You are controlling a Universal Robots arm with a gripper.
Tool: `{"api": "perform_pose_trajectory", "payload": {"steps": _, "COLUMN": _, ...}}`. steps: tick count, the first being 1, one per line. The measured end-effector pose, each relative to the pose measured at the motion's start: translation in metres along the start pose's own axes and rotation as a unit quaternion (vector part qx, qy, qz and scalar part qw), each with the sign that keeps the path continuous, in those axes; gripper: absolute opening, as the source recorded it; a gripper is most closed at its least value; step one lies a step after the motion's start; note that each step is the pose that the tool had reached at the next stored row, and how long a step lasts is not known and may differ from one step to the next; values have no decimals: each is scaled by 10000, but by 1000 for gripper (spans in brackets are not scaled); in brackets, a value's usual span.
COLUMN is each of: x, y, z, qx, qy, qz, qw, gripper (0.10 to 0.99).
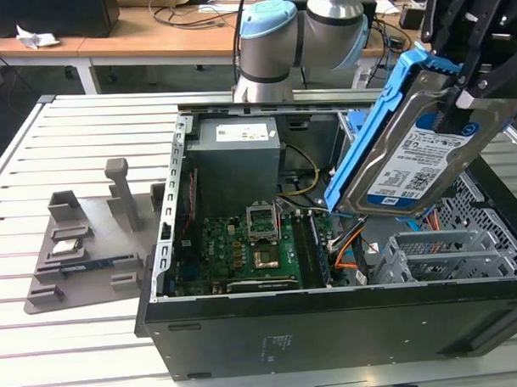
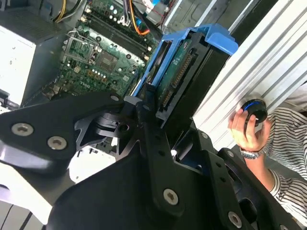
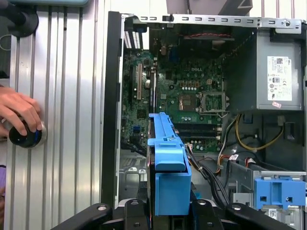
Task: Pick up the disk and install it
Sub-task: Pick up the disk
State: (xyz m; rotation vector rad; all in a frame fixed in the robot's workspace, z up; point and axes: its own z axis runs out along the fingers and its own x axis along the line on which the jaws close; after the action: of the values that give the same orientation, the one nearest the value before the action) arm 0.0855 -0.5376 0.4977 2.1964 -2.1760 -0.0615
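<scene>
Your fingers (image 2: 151,129) are clamped on the disk (image 1: 423,154), tilted above the open case (image 1: 331,327). Pickup is done; installing remains.

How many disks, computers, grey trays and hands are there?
disk, held in the gripper: 1
computer, opened up: 1
grey tray: 1
hand, on a black knob: 1
Total: 4
</scene>
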Motion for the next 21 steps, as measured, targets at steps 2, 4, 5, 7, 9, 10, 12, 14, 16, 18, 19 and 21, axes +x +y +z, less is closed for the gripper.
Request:
{"api": "perform_pose_trajectory", "payload": {"steps": 2, "x": 1, "y": -61, "z": -4, "qx": -2, "qy": 0, "qz": 0, "qw": 10000, "gripper": 369}}
{"api": "perform_pose_trajectory", "payload": {"steps": 4, "x": 2, "y": -149, "z": -10, "qx": -5, "qy": 0, "qz": 0, "qw": 10000, "gripper": 369}}
{"api": "perform_pose_trajectory", "payload": {"steps": 5, "x": 2, "y": -207, "z": -13, "qx": -7, "qy": 0, "qz": 0, "qw": 10000, "gripper": 369}}
{"api": "perform_pose_trajectory", "payload": {"steps": 7, "x": 3, "y": -261, "z": -17, "qx": -9, "qy": 0, "qz": 1, "qw": 10000, "gripper": 369}}
{"api": "perform_pose_trajectory", "payload": {"steps": 9, "x": 3, "y": -347, "z": -22, "qx": -11, "qy": 0, "qz": 0, "qw": 10000, "gripper": 369}}
{"api": "perform_pose_trajectory", "payload": {"steps": 10, "x": 4, "y": -381, "z": -24, "qx": -12, "qy": 0, "qz": 0, "qw": 10000, "gripper": 369}}
{"api": "perform_pose_trajectory", "payload": {"steps": 12, "x": 5, "y": -501, "z": -32, "qx": -16, "qy": 0, "qz": 0, "qw": 10000, "gripper": 369}}
{"api": "perform_pose_trajectory", "payload": {"steps": 14, "x": 6, "y": -582, "z": -37, "qx": -18, "qy": 0, "qz": 0, "qw": 10000, "gripper": 369}}
{"api": "perform_pose_trajectory", "payload": {"steps": 16, "x": 6, "y": -638, "z": -40, "qx": -19, "qy": 0, "qz": 0, "qw": 10000, "gripper": 369}}
{"api": "perform_pose_trajectory", "payload": {"steps": 18, "x": 7, "y": -737, "z": -47, "qx": -22, "qy": 0, "qz": 0, "qw": 10000, "gripper": 369}}
{"api": "perform_pose_trajectory", "payload": {"steps": 19, "x": 8, "y": -779, "z": -49, "qx": -23, "qy": 0, "qz": 0, "qw": 10000, "gripper": 369}}
{"api": "perform_pose_trajectory", "payload": {"steps": 21, "x": 8, "y": -832, "z": -53, "qx": -24, "qy": 0, "qz": 0, "qw": 10000, "gripper": 369}}
